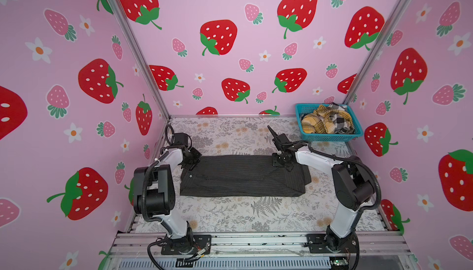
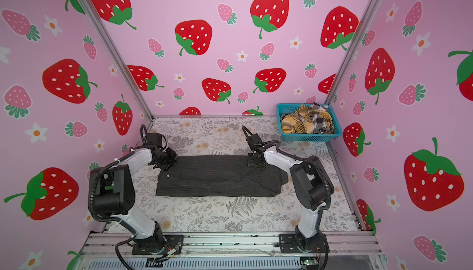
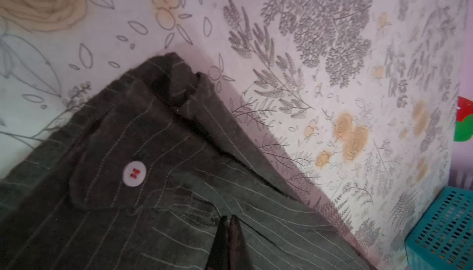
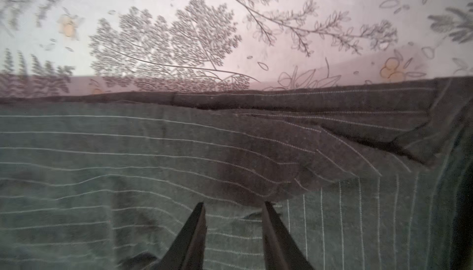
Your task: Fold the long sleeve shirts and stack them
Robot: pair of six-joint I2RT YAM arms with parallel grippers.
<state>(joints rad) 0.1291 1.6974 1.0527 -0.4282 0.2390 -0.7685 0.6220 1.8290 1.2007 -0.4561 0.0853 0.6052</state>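
in both top views the dark pinstripe shirt (image 1: pixel 240 176) (image 2: pixel 217 176) lies flat in the middle of the bench (image 1: pixel 256 212), already narrowed to a band whose long axis runs left to right. the left claw (image 1: pixel 191 163) sits at its far left corner and the right claw (image 1: pixel 286 166) over the far edge, a little in from the right end. each arm is nearest its own end, and the cloth spreads from both claws toward the near side. the mustard plaid shirt (image 1: pixel 320 124) and the black-and-white check shirt (image 1: pixel 341 122) lie bunched in the teal basket (image 1: pixel 330 137) at the far right corner, well apart from both claws.

in the left wrist view the left claw (image 3: pixel 229 221) is closed, tips together on the pinstripe cloth (image 3: pixel 153 204). we cannot tell whether a layer is pinched between them. the white button (image 3: pixel 134 173) and the corner point lie ahead of the tips.

in the right wrist view the right claw (image 4: pixel 234 204) stands narrowly apart, gripping nothing, with its tips down at the cloth (image 4: pixel 128 166). the shirt's far long edge runs straight across ahead of it, with bare bench (image 4: pixel 281 12) beyond.

we judge that the next fold turns on that far edge. both claws are lined up along it, so the cloth would come over toward the near side.
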